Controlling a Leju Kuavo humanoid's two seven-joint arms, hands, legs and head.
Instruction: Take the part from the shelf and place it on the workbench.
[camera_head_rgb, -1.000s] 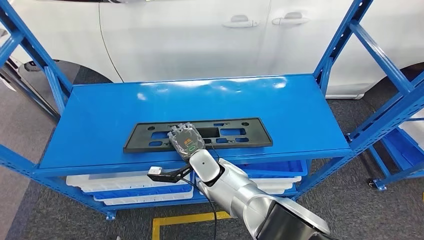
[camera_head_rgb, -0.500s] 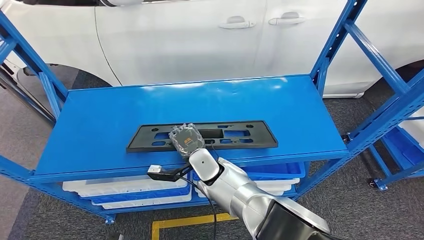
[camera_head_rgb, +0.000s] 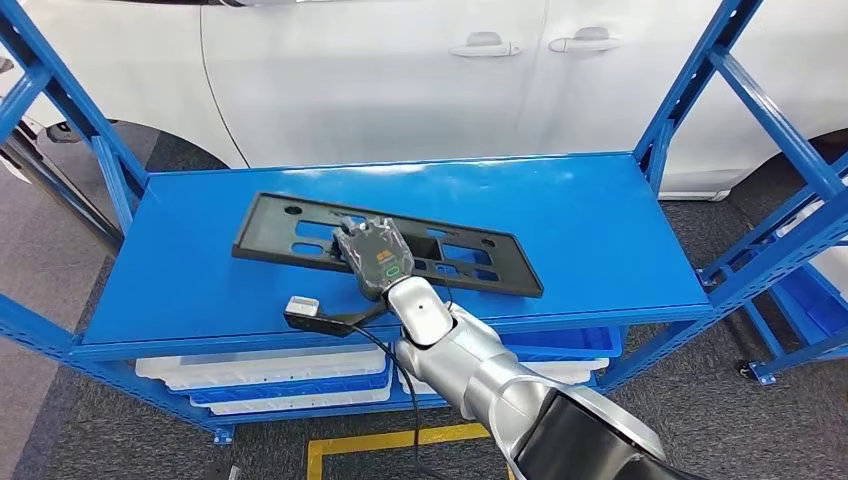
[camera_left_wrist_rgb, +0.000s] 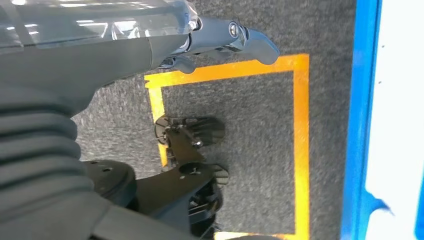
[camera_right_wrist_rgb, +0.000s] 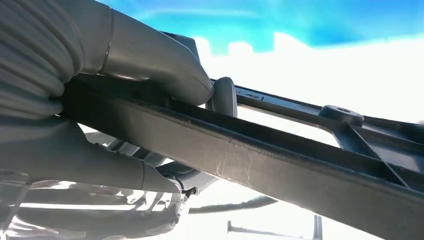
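**Part being lifted off the shelf**

Compared with a second ago, the black part (camera_head_rgb: 385, 243) is sitting skewed across the blue shelf (camera_head_rgb: 600, 230), its far-left end swung away from the hand and apparently rising. The right hand (camera_head_rgb: 373, 258) is grasping the part's near rail at mid-length, fingers (camera_right_wrist_rgb: 150, 65) above and thumb (camera_right_wrist_rgb: 100, 165) below. The left hand (camera_left_wrist_rgb: 220, 42) is hanging over the floor, holding nothing, fingers seemingly loose. Judged advice: keeping the grip central is limiting sag; raising the long part level before withdrawing it should be clearing the shelf's front lip and blue uprights.
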